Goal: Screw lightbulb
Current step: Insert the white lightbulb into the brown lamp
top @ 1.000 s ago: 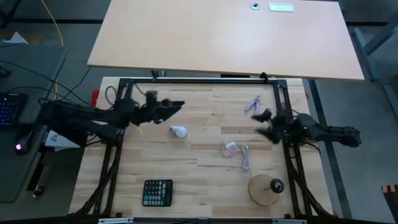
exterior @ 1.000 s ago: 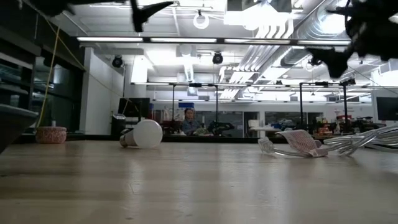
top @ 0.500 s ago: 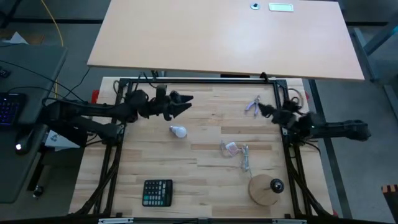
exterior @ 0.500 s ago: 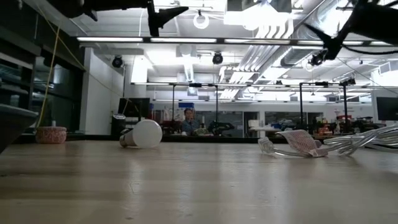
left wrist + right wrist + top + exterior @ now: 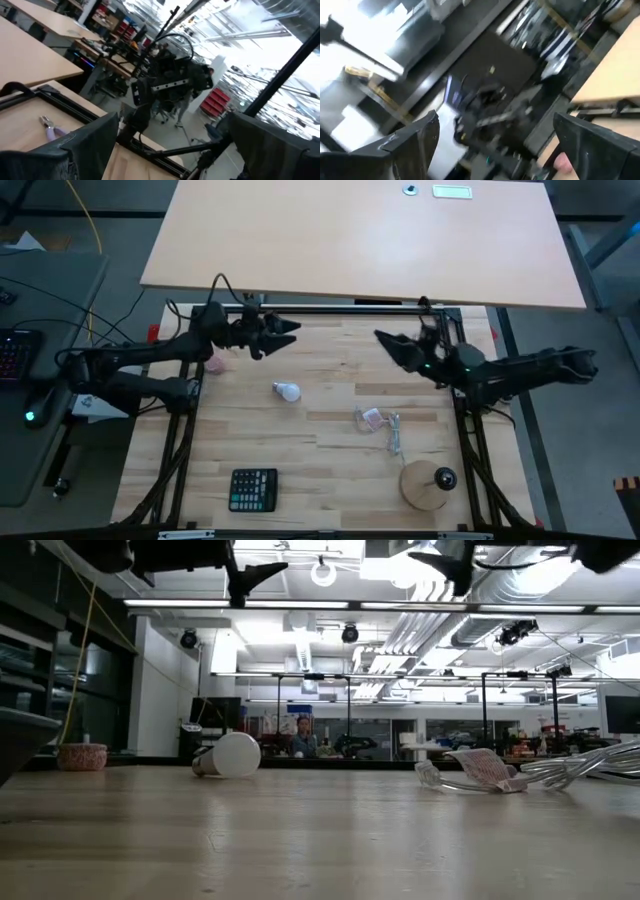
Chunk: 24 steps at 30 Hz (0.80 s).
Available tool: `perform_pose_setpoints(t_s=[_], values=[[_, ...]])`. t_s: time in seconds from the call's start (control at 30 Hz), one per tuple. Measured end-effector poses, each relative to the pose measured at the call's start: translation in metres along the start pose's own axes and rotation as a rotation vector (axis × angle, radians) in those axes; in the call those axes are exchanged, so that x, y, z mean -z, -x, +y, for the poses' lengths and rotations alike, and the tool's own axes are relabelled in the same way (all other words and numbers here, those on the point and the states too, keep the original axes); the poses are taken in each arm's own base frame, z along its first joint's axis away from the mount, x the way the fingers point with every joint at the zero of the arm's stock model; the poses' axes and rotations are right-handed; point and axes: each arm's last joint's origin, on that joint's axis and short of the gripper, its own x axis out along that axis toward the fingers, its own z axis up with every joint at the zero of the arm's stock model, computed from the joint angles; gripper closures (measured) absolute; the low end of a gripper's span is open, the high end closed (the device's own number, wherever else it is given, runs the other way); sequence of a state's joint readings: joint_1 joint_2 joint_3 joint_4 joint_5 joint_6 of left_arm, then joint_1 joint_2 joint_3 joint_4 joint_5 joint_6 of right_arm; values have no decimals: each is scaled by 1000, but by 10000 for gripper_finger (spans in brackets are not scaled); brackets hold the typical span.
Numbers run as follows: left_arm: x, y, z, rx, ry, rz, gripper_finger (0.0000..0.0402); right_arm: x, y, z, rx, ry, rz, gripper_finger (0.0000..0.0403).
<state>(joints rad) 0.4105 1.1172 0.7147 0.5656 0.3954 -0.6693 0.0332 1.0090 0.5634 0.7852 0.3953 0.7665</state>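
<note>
On the table the lightbulb (image 5: 287,391) lies unmarked; both arms' fingers hover spread, empty.

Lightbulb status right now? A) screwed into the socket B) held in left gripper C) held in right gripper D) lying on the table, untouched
D: the lightbulb lies on its side on the table, with the left gripper and the right gripper both open and raised clear of it.

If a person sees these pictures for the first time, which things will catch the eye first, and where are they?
The left gripper and the right gripper hang open, high over the far part of the table, facing each other. Below them the white lightbulb lies alone on its side. A wooden disc with a black socket sits near the front right corner.
</note>
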Motion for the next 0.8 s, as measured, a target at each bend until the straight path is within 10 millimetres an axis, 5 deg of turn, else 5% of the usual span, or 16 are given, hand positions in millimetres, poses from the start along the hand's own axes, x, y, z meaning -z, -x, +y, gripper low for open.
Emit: perform_pose_setpoints(t_s=[0.23, 0.33, 0.5, 0.67, 0.8], values=[[1, 2, 5, -2, 21, 45, 32, 15, -33, 14, 2, -28, 320, 23], [4, 2, 7, -24, 40, 74, 32, 26, -36, 16, 51, -62, 684, 23], [9, 2, 10, -60, 72, 113, 32, 45, -7, 7, 382, -49, 1386, 23], [11, 2, 11, -78, 93, 128, 32, 50, 23, 2, 742, 8, 1712, 23], [12, 3, 12, -88, 107, 142, 32, 62, 38, -7, 977, -175, 1850, 23]])
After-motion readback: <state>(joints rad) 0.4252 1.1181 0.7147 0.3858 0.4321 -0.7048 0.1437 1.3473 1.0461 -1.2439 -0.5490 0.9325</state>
